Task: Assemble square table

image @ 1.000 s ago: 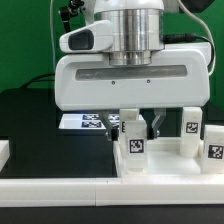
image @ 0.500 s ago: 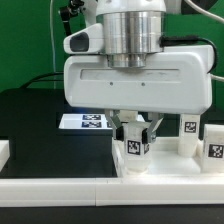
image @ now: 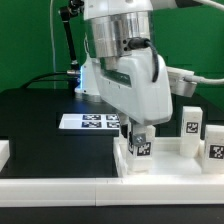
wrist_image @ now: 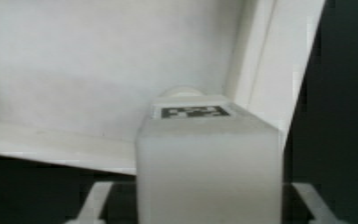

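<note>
Claw (image: 139,134) closed partway on white leg (image: 139,146); fingers (image: 129,131) pressed against opposite sides of it, upper portion pinched, tagged lower portion showing below. Leg upright, possibly tilted slightly; contact with the surface beneath not determinable. Same leg (wrist_image: 208,165) fills the wrist view: blocky, square in section, matte white plastic, flat end face plain, a black-and-white square tag on a side face, fingertip edges only dimly visible at either side.

Square table top (image: 170,160) positioned at the counter's near edge, toward the exterior view's right: white plastic, tray-like, raised rim, smooth finish. Held leg located over the top's corner nearest the counter's middle. Two further legs (image: 191,128) standing upright on the top beyond the held one, toward the exterior view's right; same blocky white form, each bearing a square tag on the face turned to the camera.

Marker board (image: 92,122) flat on the counter (image: 35,120) behind the claw: thin, white, printed with rows of tags, partly hidden by the arm. Counter surface black, matte. White bar (image: 55,188) along the near edge, long, straight, smooth plastic.
</note>
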Robot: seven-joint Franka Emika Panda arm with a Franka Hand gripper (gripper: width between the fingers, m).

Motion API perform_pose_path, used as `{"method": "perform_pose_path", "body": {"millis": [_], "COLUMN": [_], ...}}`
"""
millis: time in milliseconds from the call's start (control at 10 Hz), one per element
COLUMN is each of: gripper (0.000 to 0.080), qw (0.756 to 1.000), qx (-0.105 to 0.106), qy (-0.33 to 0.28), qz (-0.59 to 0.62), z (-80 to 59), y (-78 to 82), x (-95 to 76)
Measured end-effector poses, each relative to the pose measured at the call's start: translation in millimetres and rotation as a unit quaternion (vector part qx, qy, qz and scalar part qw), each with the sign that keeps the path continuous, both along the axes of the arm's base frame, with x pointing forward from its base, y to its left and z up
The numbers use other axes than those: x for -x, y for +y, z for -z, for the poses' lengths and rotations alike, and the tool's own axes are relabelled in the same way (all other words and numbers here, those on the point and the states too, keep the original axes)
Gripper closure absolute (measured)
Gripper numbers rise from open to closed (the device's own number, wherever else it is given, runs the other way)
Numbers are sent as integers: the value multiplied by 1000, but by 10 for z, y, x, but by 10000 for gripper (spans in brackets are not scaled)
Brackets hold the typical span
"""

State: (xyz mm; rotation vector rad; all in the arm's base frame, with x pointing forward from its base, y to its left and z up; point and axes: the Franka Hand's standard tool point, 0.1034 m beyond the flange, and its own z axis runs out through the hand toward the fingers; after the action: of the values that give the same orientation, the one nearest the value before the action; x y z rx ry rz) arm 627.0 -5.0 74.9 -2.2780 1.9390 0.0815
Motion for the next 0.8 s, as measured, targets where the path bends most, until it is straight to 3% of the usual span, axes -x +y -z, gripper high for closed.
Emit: {"method": "perform_pose_path", "body": {"millis": [200,300,400,500,600,800], "gripper": [509,509,319,319,188,162], "qw": [999,1000,996,982,966,953], "qx": [-2,4,19,35,40,43], "qy": [6,-1,-11,-26,-36,-41], "qz": [39,-15,-92,-186,-254,-296], "z": [2,9,27,51,69,66], "y": [-3,8,69,140,182,144], "x": [3,6,15,22,45,39]}}
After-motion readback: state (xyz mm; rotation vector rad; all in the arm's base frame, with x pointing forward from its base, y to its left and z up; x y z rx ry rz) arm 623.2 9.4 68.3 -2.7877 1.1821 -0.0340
